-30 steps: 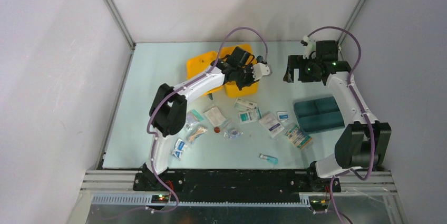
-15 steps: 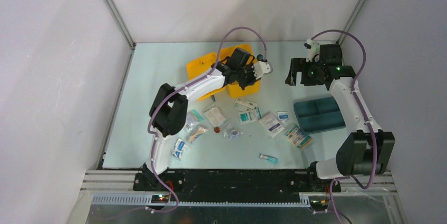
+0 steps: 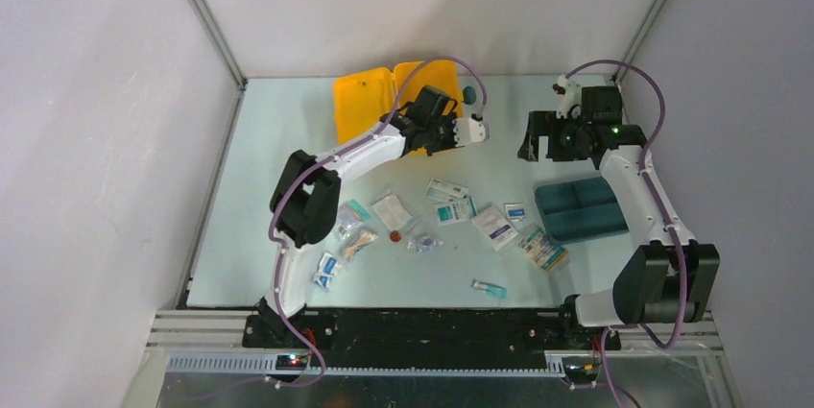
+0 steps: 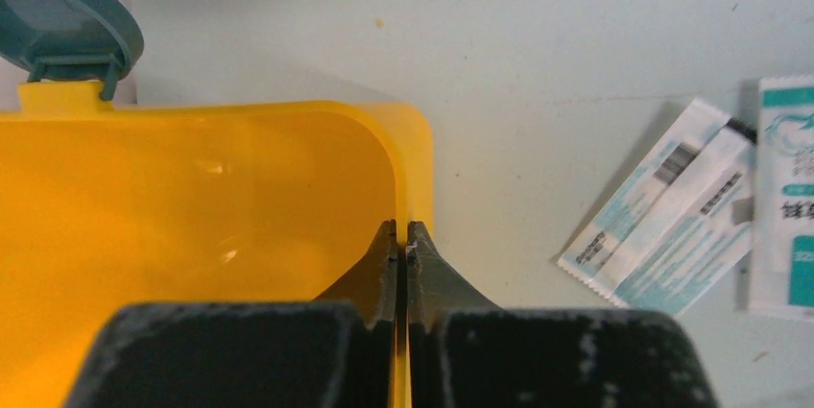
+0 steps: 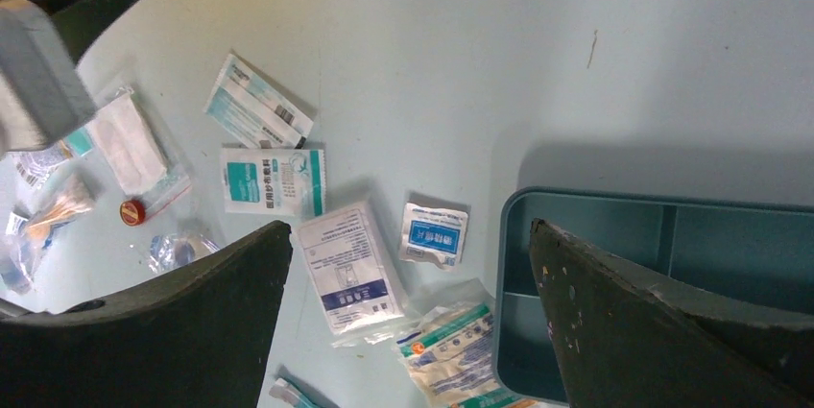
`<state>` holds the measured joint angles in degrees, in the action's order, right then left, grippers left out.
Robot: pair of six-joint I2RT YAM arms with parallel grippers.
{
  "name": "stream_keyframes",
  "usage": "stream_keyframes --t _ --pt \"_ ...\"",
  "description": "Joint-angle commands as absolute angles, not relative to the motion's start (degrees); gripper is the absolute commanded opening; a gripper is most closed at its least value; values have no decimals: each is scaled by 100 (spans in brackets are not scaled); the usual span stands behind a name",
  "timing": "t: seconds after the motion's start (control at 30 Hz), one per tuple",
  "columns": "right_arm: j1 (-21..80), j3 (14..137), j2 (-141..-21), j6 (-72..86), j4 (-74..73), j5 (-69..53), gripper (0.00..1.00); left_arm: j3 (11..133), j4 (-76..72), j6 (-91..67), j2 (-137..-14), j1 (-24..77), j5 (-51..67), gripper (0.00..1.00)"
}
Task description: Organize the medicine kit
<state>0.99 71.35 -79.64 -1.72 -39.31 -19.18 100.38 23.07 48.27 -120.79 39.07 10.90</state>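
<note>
The medicine kit (image 3: 370, 101) is a bright yellow box standing open at the back of the table. Its grey-teal latch (image 4: 62, 29) sticks out at the far corner. My left gripper (image 3: 442, 136) is shut on the thin rim of the kit's right half (image 4: 240, 197), one finger inside the wall and one outside. My right gripper (image 3: 539, 139) is open wide and empty, held above the table to the right of the kit. In the right wrist view (image 5: 410, 228) it hangs over loose sachets and the tray's left end.
A dark teal three-compartment tray (image 3: 581, 208) lies at the right, also in the right wrist view (image 5: 730, 245). White-and-teal sachets (image 3: 456, 209) and packets (image 3: 494, 226) are scattered mid-table. Bagged items (image 3: 355, 230) lie left of them. A small vial (image 3: 490, 289) lies near the front.
The yellow kit, held by my left gripper, has shifted toward the back wall and its halves stand more open. My right gripper has shifted only a little.
</note>
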Motion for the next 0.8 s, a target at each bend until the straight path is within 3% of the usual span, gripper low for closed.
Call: stream_keyframes --t 0.0,0.47,0.77 --pt "92 7138 -7808 -79 -3780 -2152 98 9877 1956 5460 -11872 3882 913 0" --pt "126 6805 -7921 156 -3872 -2428 97 9598 2006 3163 -11324 4046 1553 0" --pt "143 6766 -7983 150 -3814 -2467 97 9539 2109 2740 -11189 4136 1788 0"
